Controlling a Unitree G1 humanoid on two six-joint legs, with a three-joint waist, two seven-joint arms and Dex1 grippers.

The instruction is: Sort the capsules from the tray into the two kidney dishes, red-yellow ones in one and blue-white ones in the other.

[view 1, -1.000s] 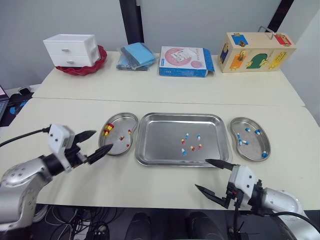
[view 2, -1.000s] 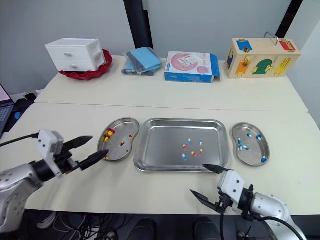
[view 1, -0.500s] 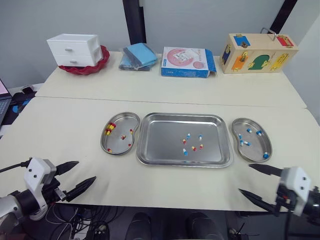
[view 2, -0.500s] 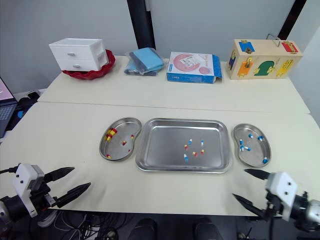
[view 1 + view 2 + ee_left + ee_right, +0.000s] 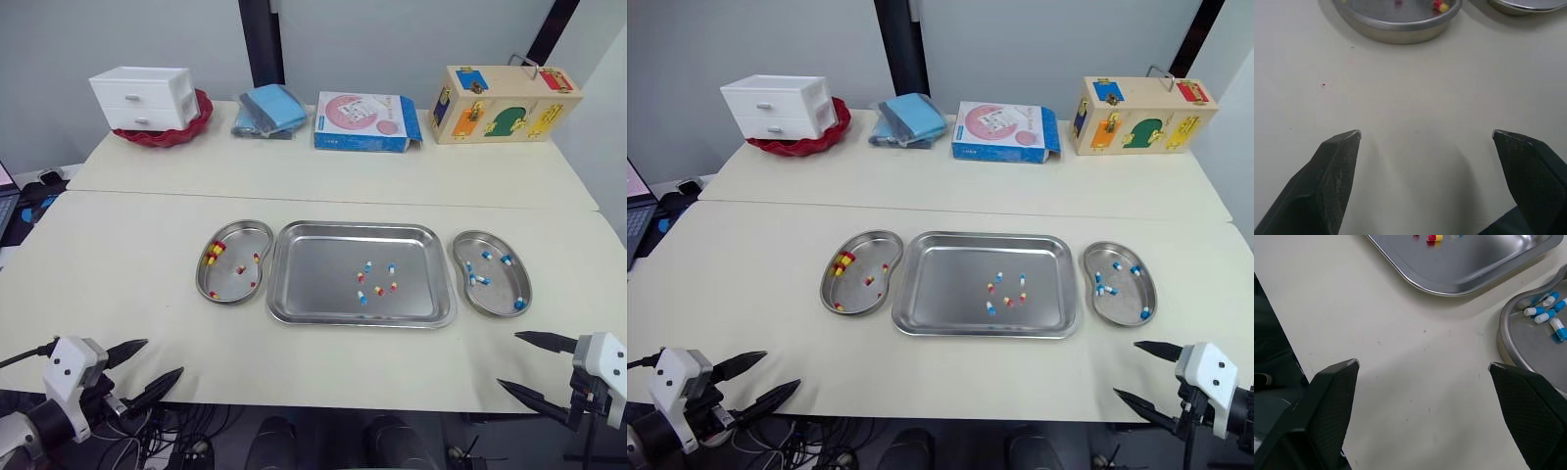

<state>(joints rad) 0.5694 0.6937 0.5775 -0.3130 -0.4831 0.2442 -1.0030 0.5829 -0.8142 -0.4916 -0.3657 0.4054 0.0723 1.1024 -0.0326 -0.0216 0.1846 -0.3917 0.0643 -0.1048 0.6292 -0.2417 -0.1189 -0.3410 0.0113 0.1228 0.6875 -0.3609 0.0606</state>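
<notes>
A steel tray [image 5: 304, 294] lies mid-table holding several loose capsules [image 5: 377, 279], both red-yellow and blue-white. Left of it a kidney dish [image 5: 202, 284] holds red-yellow capsules [image 5: 211, 253]. On the tray's right, another kidney dish [image 5: 460, 279] holds blue-white capsules [image 5: 477, 279]. My left gripper [image 5: 165, 357] hangs open off the table's front left, well short of the left dish [image 5: 1396, 29]. My right gripper [image 5: 507, 359] is open at the front right, with the tray's corner [image 5: 1474, 264] and the right dish [image 5: 1533, 347] ahead of it. Both are empty.
On the far table stand a white drawer unit [image 5: 142, 98] in a red bowl, a blue cloth [image 5: 266, 110], a blue-pink box [image 5: 364, 120] and a wooden toy box [image 5: 505, 103]. Bare tabletop [image 5: 323, 362] runs between the tray and the front edge.
Both grippers have drawn back from the dishes and tray toward the front edge and apart to the table's corners, staying open. The capsules have not moved.
</notes>
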